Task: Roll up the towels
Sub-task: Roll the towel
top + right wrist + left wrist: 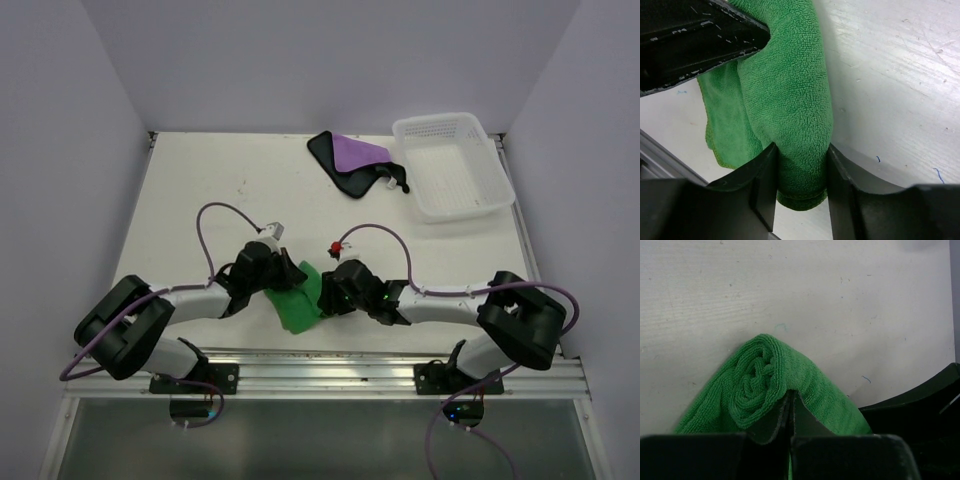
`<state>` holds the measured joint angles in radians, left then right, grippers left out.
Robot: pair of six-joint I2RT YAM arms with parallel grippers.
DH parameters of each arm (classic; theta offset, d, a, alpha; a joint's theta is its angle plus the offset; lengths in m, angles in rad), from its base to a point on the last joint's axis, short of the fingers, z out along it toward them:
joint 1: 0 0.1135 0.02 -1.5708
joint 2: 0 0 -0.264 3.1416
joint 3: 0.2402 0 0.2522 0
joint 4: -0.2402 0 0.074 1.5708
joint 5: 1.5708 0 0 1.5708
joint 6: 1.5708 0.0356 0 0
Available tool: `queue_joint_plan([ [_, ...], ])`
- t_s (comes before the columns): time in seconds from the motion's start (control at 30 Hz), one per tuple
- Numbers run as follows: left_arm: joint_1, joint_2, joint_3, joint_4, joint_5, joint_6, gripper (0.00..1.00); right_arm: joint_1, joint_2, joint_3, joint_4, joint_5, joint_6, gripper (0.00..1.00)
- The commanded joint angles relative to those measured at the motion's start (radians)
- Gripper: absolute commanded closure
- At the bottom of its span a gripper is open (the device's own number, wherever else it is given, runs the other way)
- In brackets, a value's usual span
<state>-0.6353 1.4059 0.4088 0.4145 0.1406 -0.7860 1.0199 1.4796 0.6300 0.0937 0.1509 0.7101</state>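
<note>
left jaws closed, tips at spiral end of green towel (765,385) | right jaws clamp its other end | roll's axis runs between both jaws on worktop (230,180); arms equally near

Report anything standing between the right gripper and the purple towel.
Only the near part of the black cloth under the purple towel lies between them. But the right gripper is closed around the rolled green towel, and the purple towel lies near the far edge, beside the white basket, not behind it.

No writing, label, brand, number or sign can be read in any of the three views.
</note>
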Motion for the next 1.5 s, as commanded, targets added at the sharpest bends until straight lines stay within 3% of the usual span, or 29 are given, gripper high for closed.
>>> queue_joint_plan([
  [0.0, -0.006, 0.018, -0.059, -0.152, -0.026, 0.011, 1.00, -0.006, 0.016, -0.013, 0.038, -0.019, -0.035, 0.61],
  [0.13, -0.006, 0.016, -0.054, -0.160, -0.030, 0.016, 1.00, -0.004, 0.004, -0.007, 0.023, -0.028, -0.063, 0.78],
  [0.27, -0.006, 0.018, -0.015, -0.181, -0.029, 0.031, 1.00, 0.020, -0.039, -0.007, -0.026, 0.048, -0.112, 0.83],
  [0.53, 0.003, 0.013, 0.157, -0.284, -0.015, 0.068, 1.00, 0.144, -0.079, 0.049, -0.178, 0.445, -0.210, 0.83],
  [0.77, 0.003, 0.042, 0.275, -0.307, 0.027, 0.076, 1.00, 0.193, -0.010, 0.111, -0.274, 0.662, -0.287, 0.83],
  [1.23, 0.003, 0.028, 0.332, -0.316, 0.053, 0.077, 1.00, 0.319, 0.309, 0.321, -0.449, 0.917, -0.308, 0.79],
  [1.47, 0.003, 0.033, 0.341, -0.307, 0.066, 0.088, 1.00, 0.362, 0.410, 0.402, -0.525, 0.964, -0.304, 0.75],
])
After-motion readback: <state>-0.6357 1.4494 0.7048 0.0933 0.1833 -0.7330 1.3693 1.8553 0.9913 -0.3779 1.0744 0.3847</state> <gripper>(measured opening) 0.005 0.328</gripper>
